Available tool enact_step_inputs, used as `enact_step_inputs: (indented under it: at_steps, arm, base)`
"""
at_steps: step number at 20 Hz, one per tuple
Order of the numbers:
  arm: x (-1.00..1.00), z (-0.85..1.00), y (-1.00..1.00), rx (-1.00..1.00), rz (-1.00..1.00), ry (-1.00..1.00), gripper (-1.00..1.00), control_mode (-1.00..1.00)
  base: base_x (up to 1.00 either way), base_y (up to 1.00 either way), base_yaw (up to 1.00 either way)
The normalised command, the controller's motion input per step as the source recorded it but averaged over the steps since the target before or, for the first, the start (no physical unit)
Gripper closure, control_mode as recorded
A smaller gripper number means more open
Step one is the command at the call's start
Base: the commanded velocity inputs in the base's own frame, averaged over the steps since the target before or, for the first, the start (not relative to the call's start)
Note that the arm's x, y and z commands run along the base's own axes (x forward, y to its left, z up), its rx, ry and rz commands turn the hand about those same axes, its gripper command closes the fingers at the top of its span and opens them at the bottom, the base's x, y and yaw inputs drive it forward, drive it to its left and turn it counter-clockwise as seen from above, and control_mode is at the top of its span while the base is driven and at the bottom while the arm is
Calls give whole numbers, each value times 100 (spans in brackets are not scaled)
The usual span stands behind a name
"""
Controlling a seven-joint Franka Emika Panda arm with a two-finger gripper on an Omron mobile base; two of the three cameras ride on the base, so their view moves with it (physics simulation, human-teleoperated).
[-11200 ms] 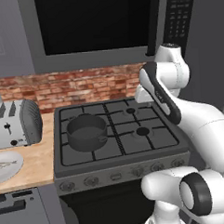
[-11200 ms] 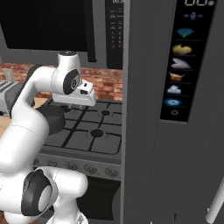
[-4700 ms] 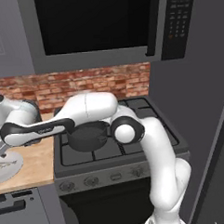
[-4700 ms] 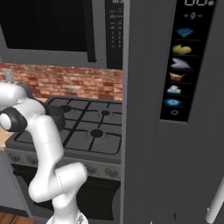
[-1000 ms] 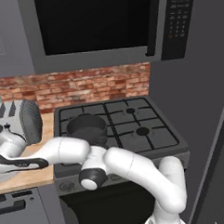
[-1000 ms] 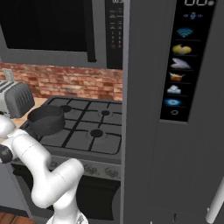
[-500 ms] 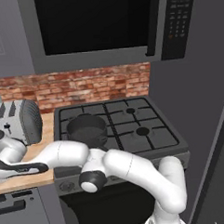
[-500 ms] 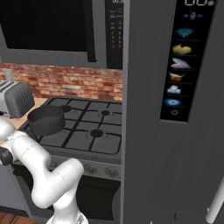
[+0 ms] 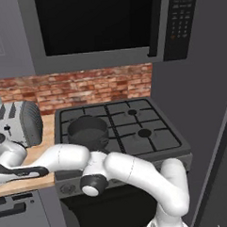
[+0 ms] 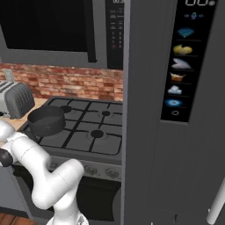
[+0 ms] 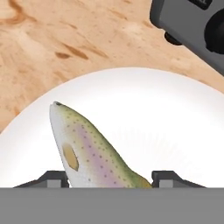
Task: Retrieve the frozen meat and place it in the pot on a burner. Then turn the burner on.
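In the hand view a slim fish-shaped piece, the frozen meat [image 11: 89, 151], is lying on a smooth white round plate [image 11: 166, 127]. Its skin is looking glossy and speckled, olive-green along one flank, pinkish-lilac down the middle, pale silvery on the other side, with a small tan oval fin; its pointed end is aiming toward 11 o'clock. The gripper [image 11: 111, 178] is sitting low over it, the two dark fingertips [image 11: 53, 178] rising on either side of the fish's body, one at 7 o'clock and one at 5 o'clock. The jaws are standing part-way apart around the fish; whether they are pressing on it I cannot tell.

The plate is resting on a light wood-grain counter [image 11: 65, 39] with brown knots and streaks. At 1 o'clock in that view the dark grey corner of a toaster [image 11: 192, 26] is sitting on the counter on a small round foot.

In the left base view the white arm is stretching out toward 9 o'clock, low over the counter. The ribbed silver toaster is standing at 9 o'clock. The pot [image 9: 88, 131], round, low, matt dark grey, is sitting on the front left burner [image 9: 91, 142] of a dark cooktop [image 9: 135, 133] with black grate bars. Behind are red brick tiles [image 9: 86, 88], a black-fronted microwave [image 9: 96, 22] above, and a tall grey fridge panel [image 10: 176, 110] at 3 o'clock.
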Motion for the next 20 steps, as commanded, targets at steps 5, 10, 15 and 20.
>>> enact_step_inputs:
  at_steps: [5, 10, 15, 20]
  arm:
    - [0, 0, 0, 0, 0, 0, 100, -100]
    - [0, 13, -1, 0, 0, 0, 100, -100]
    - [-17, 42, -18, 0, -2, -2, 100, -100]
    - [-39, 40, -54, 0, -4, 0, 100, -100]
  base:
    - [0, 0, 0]
    - [0, 0, 0]
    - [0, 0, 0]
    - [0, 0, 0]
